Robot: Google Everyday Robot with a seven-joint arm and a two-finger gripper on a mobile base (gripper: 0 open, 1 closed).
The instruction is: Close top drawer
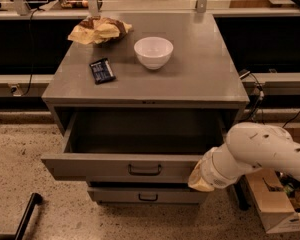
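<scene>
The top drawer [90, 166] of the grey metal cabinet [195, 79] stands partly open, and its inside looks empty. Its flat front carries a dark loop handle [144, 170] at the centre. My gripper [200, 178] is at the end of the white arm [260, 151], which reaches in from the right. It rests against the right end of the drawer front, beside the handle and not on it. The arm's tan wrist cover hides the gripper's tip.
A shallower drawer [115, 195] sits just below, pulled out slightly. On the cabinet top are a white bowl [153, 51], a dark snack packet [102, 70] and a crumpled chip bag [97, 30]. A cardboard box [272, 206] stands on the floor at the right, and a black bar [27, 214] at the bottom left.
</scene>
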